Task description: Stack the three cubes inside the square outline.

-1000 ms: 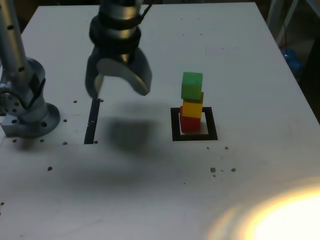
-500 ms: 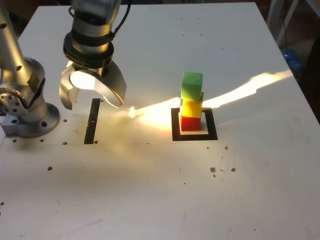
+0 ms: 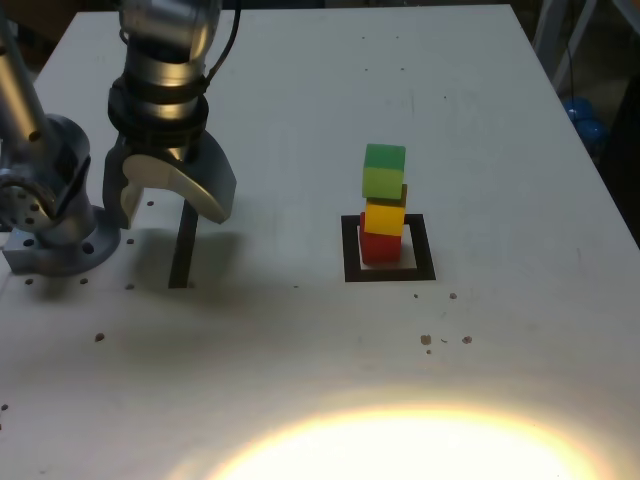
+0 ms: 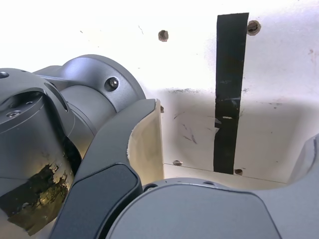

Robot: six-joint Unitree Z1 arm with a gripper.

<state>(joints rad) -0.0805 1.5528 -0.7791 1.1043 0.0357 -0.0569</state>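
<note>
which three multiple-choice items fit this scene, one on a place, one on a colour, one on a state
1. Where does the block stack stand?
A) on the black strip
B) inside the square outline
C) beside the arm's base

2. Which colour is the top block?
A) red
B) yellow
C) green

3. How are the gripper's fingers?
A) apart, holding nothing
B) closed on a block
C) pressed together, empty

1 B: the red block sits within the black square outline, the others above it.
2 C: the green block rests above the yellow block.
3 A: the gripper shows a wide gap between its fingers, with no block there.
</note>
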